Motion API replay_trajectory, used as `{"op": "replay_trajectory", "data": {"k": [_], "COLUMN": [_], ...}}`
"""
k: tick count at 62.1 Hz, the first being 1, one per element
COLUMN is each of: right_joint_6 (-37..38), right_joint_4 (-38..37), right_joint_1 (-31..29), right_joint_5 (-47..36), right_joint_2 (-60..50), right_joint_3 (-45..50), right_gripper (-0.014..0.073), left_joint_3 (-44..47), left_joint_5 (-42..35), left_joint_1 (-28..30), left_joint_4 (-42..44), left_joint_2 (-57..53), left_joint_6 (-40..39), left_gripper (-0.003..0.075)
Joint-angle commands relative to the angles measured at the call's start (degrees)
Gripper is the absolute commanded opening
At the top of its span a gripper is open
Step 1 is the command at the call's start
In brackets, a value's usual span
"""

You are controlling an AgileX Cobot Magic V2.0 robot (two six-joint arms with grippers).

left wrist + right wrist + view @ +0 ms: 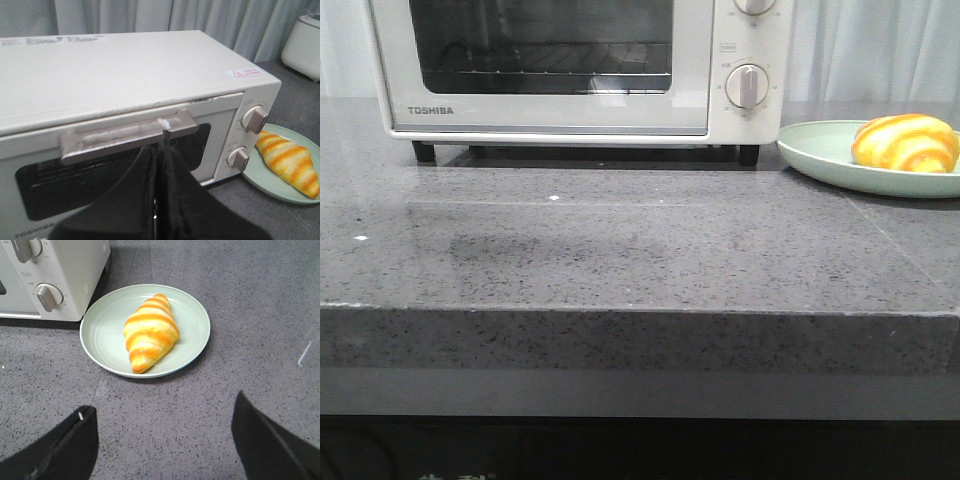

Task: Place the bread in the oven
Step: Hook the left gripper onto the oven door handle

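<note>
The left gripper (161, 150) is sitting closed below the TOSHIBA toaster oven's (125, 85) door handle (127, 136), seemingly empty; the right gripper (162, 440) is gaping wide at frame bottom, below the croissant (150, 332) on its green plate (100, 335).

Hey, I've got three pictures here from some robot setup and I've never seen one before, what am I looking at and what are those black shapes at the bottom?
This is a two-armed robot at a grey speckled stone counter. One picture looks forward over the counter; the other two come from cameras on each wrist. The black shapes are the arms' pincers. The left pincer is closed, empty, in front of the metal handle of the white toaster oven, whose door is shut. The right pincer is open, above the counter in front of a pale green plate holding a yellow-and-orange striped croissant-like bread. Nothing is held.
</note>
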Motion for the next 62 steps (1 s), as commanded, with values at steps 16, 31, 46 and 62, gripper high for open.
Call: {"op": "replay_trajectory", "data": {"k": [16,31,46,62], "right_joint_6": [-0.55,-0.55,-0.55,-0.55], "right_joint_4": [0.23,0.20,0.20,0.20], "right_joint_1": [-0.31,-0.31,-0.31,-0.31], "right_joint_5": [-3.68,-3.74,-3.74,-3.61], "right_joint_2": [0.44,0.44,0.44,0.44], "right_joint_3": [-1.92,-1.92,-1.92,-1.92], "right_gripper": [0.0568,0.0568,0.0568,0.0568], "left_joint_3": [-10.32,-11.90,-11.90,-11.90], "left_joint_5": [-12.64,-14.20,-13.97,-4.57], "left_joint_1": [-1.90,-1.90,-1.90,-1.90], "left_joint_4": [-0.03,-0.03,0.21,1.30], "left_joint_2": [11.61,16.85,18.91,18.81], "left_joint_6": [-0.02,-0.02,-0.02,-0.02], "left_gripper": [-0.0018,-0.0018,-0.0018,-0.0018]}}
